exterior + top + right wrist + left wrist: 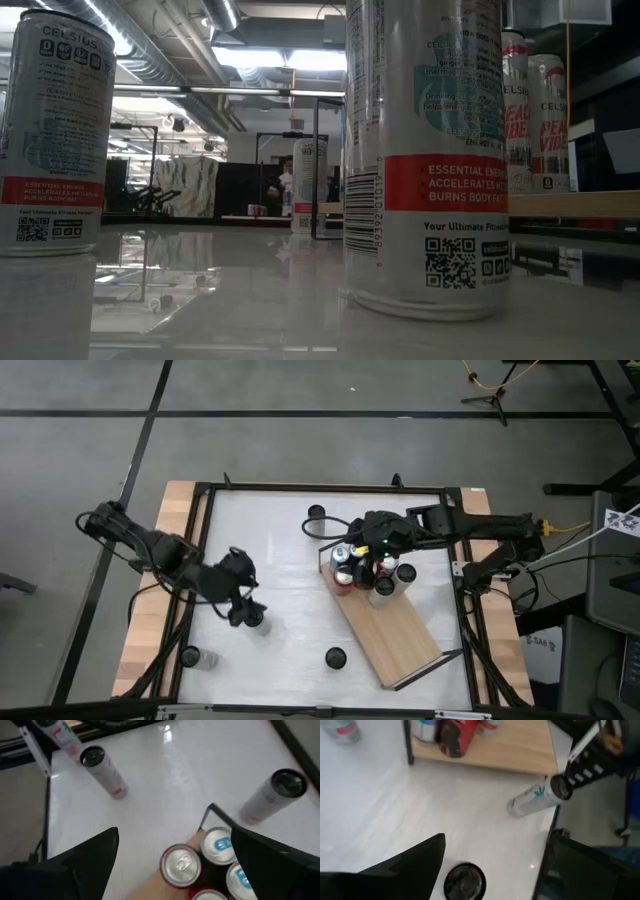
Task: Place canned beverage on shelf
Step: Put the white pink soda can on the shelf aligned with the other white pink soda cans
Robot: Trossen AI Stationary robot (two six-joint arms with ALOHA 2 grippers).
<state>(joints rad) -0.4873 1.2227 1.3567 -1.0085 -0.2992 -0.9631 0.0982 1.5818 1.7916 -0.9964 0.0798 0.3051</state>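
The light-wood shelf [400, 630] lies slantwise on the white table, with several cans [365, 570] upright at its far end. My right gripper [174, 832] hovers open just above those cans [180, 865], with nothing between its fingers. At the table's left, my left gripper [497, 837] is open and slants down over a loose can [464, 882] that stands on its base on the table. In the left wrist view that can's top shows between the two fingers, apart from them. In the high view this gripper [243, 612] is right beside that can [256, 623].
More cans stand upright on the table: one far centre [317, 515], one near centre [335, 657], one at the near left [190, 656]. A black frame [205, 560] runs round the table. The near half of the shelf board is bare.
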